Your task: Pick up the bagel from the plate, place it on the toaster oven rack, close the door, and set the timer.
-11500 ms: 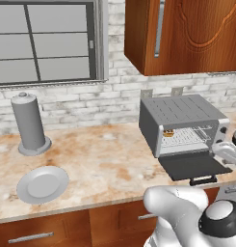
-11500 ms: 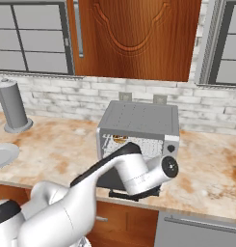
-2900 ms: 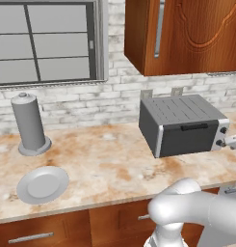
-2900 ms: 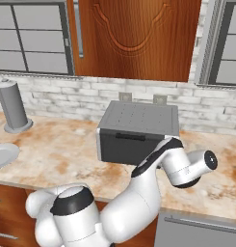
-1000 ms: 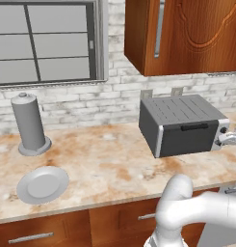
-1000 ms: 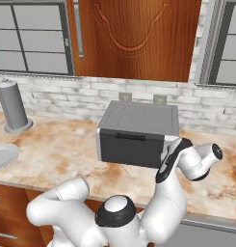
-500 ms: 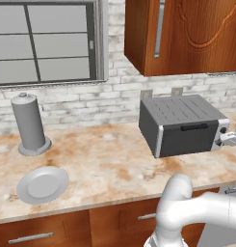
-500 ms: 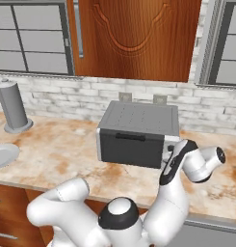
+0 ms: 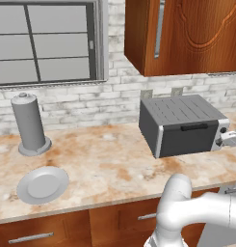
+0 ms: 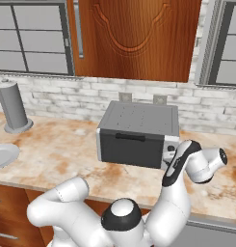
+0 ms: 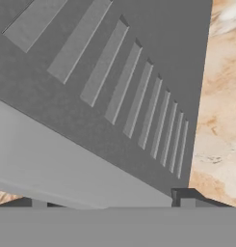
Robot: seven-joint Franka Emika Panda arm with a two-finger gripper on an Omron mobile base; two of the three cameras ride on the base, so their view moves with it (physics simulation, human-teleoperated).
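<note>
The marbled surface (image 9: 105, 169) carries a boxy grey toaster oven (image 9: 179, 124) near its back right corner, the dark flat door (image 9: 191, 138) shut with its bar handle on top. The round plate (image 9: 42, 185) lies bare near the front left edge; the bagel is presumably inside. The hand (image 9: 226, 139) sits just right of the oven's control side, jaws apart, though its tips are hard to make out.

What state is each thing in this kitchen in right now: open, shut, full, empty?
door: shut against the toaster oven.
plate: bare, flat on the counter.
canister: upright, behind the plate.
upper cabinet: shut.
gripper: at the oven's right side; jaws hidden.
</note>
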